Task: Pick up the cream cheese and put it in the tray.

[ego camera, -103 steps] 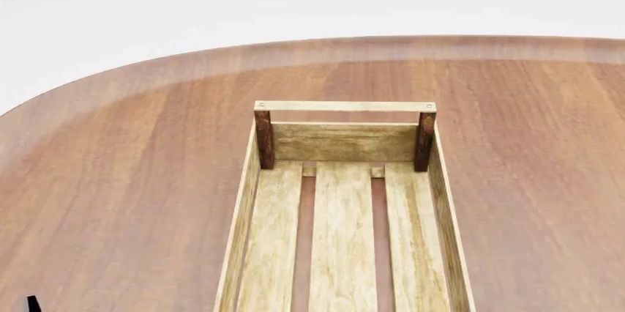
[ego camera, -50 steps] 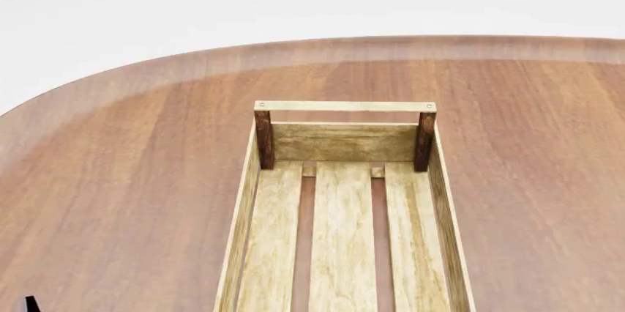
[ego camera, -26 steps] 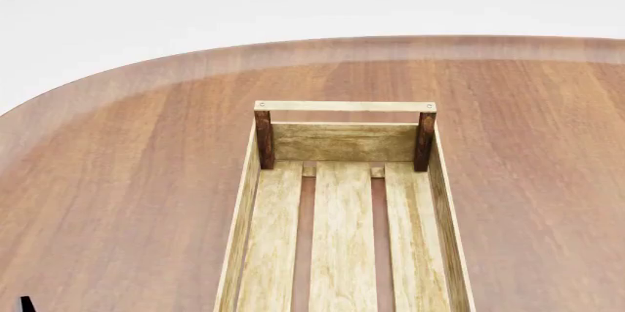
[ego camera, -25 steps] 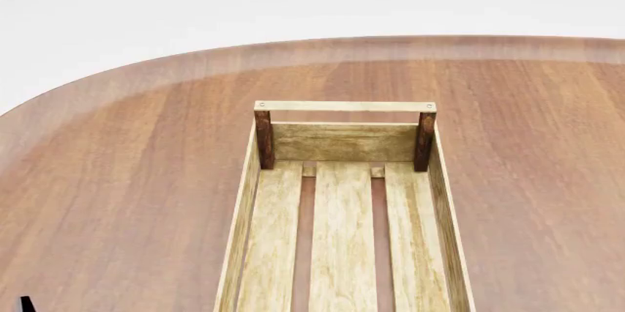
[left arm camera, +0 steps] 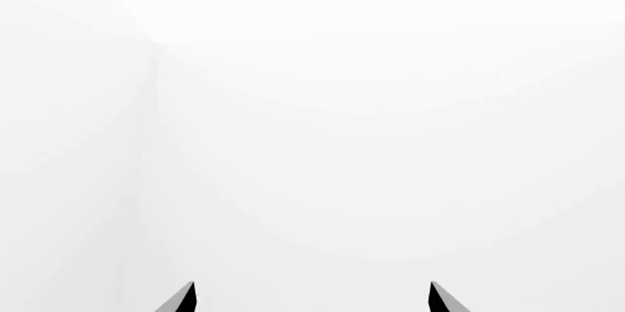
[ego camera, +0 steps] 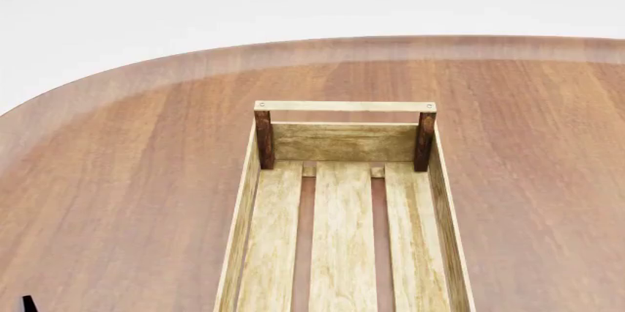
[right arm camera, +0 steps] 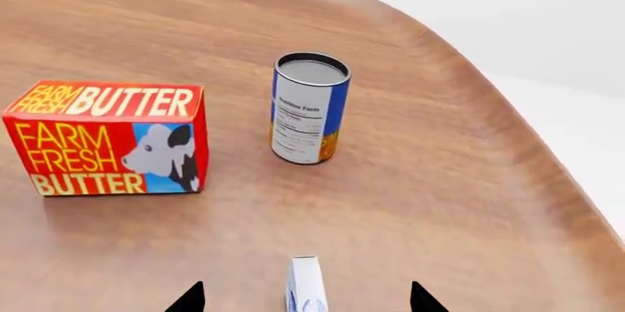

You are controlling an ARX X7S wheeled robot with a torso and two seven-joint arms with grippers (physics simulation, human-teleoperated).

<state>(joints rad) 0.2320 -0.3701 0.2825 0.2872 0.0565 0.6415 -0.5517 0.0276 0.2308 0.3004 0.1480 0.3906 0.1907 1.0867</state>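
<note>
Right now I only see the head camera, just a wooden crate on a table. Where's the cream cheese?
Observer: The right wrist camera shows the cream cheese on the table, between the open fingertips of the right hand, not gripped.
Operator: Is anything else near it?
Observer: Yes, a red butter box and an upright can stand beyond it, apart from it.
Operator: What does my other hand see?
Observer: The left hand is open and faces only blank white, with nothing between its fingertips.
</note>
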